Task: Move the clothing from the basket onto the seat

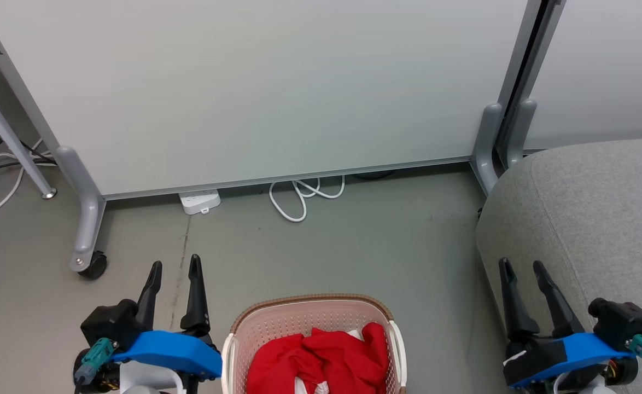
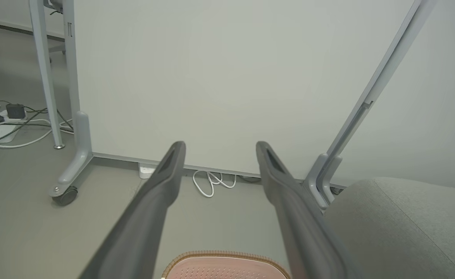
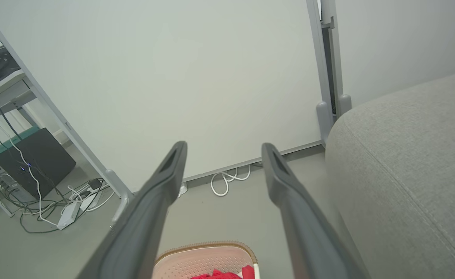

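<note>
Task not begun, I'm judging: red clothing [image 1: 321, 355] lying bunched in basket [image 1: 310, 300], none showing on seat [image 1: 589, 208] at my right. Left claw [image 1: 175, 262], right claw [image 1: 521, 264] both hanging spread, gripping nothing. All moving remaining.

You will find nothing here that can be read. The red clothing [image 1: 326, 353] in the basket [image 1: 255, 327] shows a scrap of white at its lower edge, perhaps trim or print, but too little to make out. Any marking on the white power strip [image 1: 199, 201] on the floor [image 1: 365, 246] is too small to tell.
</note>
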